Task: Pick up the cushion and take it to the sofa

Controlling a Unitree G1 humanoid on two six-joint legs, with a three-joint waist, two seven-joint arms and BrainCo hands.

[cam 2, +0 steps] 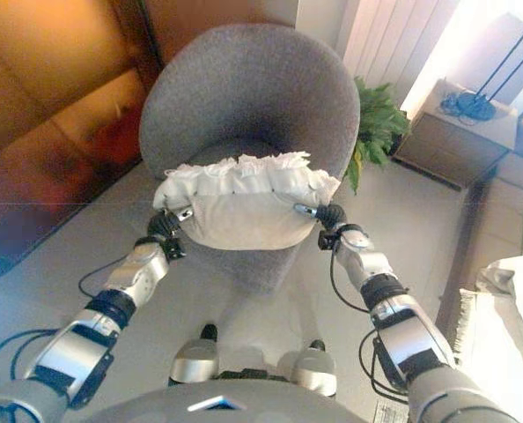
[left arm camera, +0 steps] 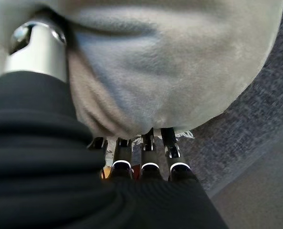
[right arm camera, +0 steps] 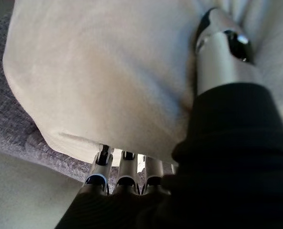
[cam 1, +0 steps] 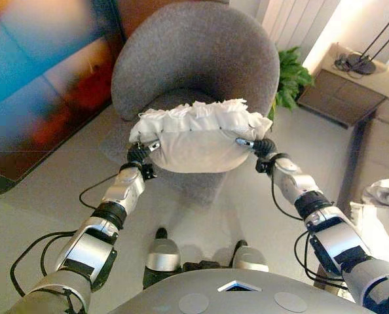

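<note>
Head stereo pair downward; wrist cameras close under the shared cushion (cam 1: 198,147).

Both hands' fingers (left arm camera: 146,143) run under the cushion (cam 1: 198,147); tips hidden.

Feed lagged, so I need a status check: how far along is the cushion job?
Done: both hands have taken hold of the white cushion, the left hand and right hand at opposite ends, thumbs on top, fingers underneath. In hand: the cushion sits at the front of the grey armchair; whether it has lifted clear is unclear. Left: carrying it to the sofa and placing it.
</note>
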